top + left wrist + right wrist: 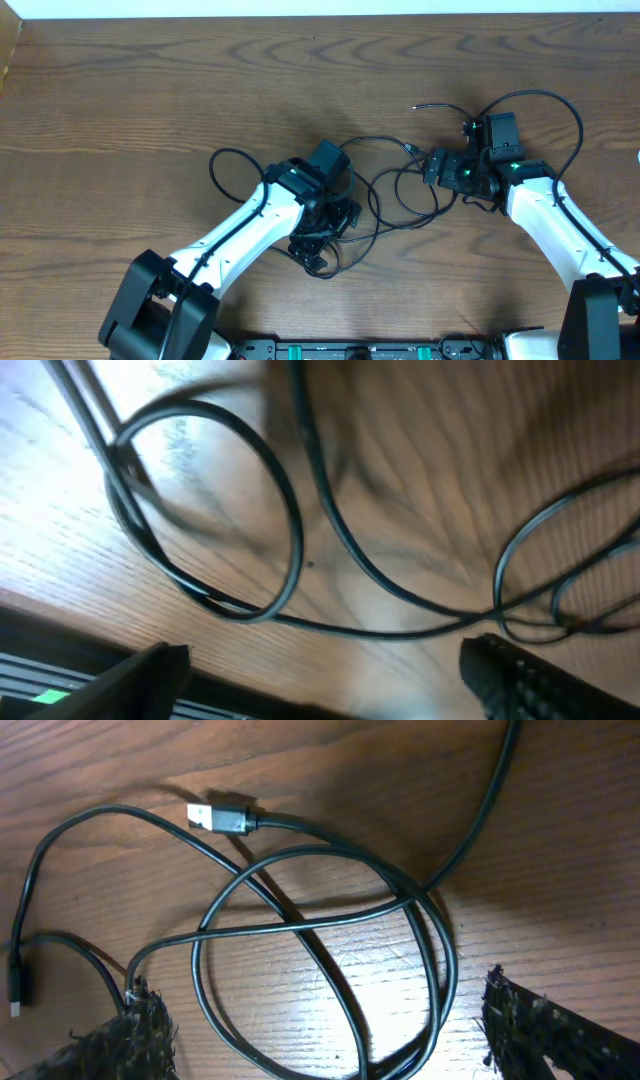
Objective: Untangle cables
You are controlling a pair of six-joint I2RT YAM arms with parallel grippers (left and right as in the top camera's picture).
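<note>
The cables (378, 195) lie in one black tangle mid-table (150, 90), between the two claws. The tangle's long axis runs from 9 to 3 o'clock, with a loose loop (215, 165) at its 9 o'clock end. How many cords make it up cannot be told.

The right wrist camera shows two plug ends. A silver-tipped plug (215, 817) points toward 9 o'clock, and a small plug (18, 985) points toward 6 o'clock. Overlapping loops (300, 925) lie flat on the wood below it.

The left claw (330, 232) sits over the tangle's 7 o'clock side. Its fingers (150, 670) are spread wide, and a cord (295, 535) lies loose between them. The right claw (432, 166), at the 3 o'clock end, is also spread wide and pinches nothing.
</note>
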